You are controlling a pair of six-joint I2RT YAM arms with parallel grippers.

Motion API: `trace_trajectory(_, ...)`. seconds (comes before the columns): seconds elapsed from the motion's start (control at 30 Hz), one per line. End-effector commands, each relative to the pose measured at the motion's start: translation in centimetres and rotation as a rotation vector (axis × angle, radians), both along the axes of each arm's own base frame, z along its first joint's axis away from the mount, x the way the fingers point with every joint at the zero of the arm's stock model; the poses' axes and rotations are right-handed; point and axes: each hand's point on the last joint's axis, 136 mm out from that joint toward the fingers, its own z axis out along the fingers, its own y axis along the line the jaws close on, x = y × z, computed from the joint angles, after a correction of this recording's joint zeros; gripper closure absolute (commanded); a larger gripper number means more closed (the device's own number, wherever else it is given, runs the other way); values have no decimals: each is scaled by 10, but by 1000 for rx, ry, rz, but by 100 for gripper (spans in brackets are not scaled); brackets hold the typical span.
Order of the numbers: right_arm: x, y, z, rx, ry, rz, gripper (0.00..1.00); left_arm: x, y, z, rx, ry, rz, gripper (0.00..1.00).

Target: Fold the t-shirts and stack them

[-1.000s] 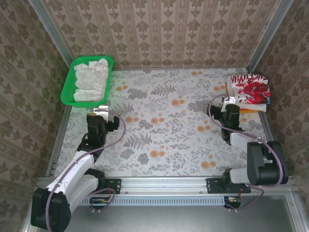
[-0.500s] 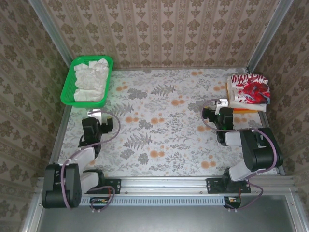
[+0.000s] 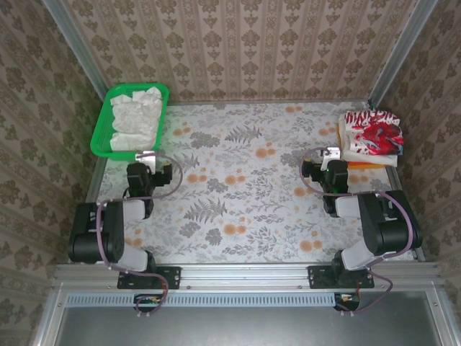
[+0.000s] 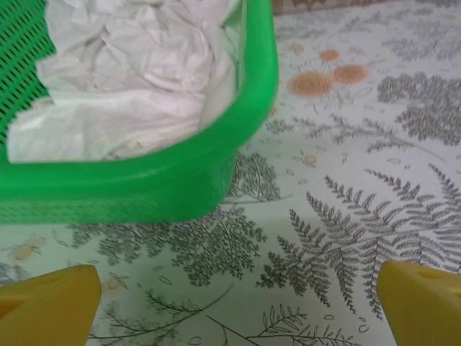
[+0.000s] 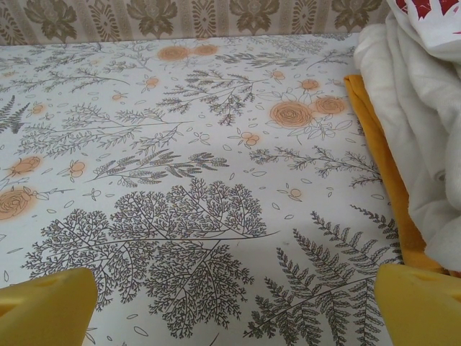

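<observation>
Crumpled off-white t-shirts (image 3: 135, 119) fill the green basket at the back left; the left wrist view has them (image 4: 130, 79) just ahead. At the back right lies a folded stack: a red-and-white printed shirt (image 3: 374, 133) on top, off-white cloth (image 5: 418, 144) under it, an orange shirt (image 5: 382, 166) at the bottom. My left gripper (image 3: 146, 154) hovers just short of the basket's near wall, open, its yellow fingertips (image 4: 50, 303) far apart over bare table. My right gripper (image 3: 330, 153) sits left of the stack, open (image 5: 234, 306), holding nothing.
The green mesh basket (image 4: 238, 122) stands close in front of the left gripper. Patterned walls and metal rails (image 3: 238, 275) enclose the flower-printed table (image 3: 238, 187). Both arms are folded back near their bases at the front edge.
The left gripper has come down toward the table. The left gripper ended a little nearer the basket; the right gripper slid slightly left, then held still. Both stayed open.
</observation>
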Motion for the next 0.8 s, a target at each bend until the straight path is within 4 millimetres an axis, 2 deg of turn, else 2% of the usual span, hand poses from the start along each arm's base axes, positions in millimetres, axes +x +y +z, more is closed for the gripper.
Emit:
trace_trajectory(0.0, 3, -2, 9, -14, -35, -15, 0, 10, 0, 8, 1, -47, 3, 0)
trace_trajectory(0.77, 4, -3, 8, -12, -33, -15, 0, 11, 4, 8, -12, -48, 16, 0)
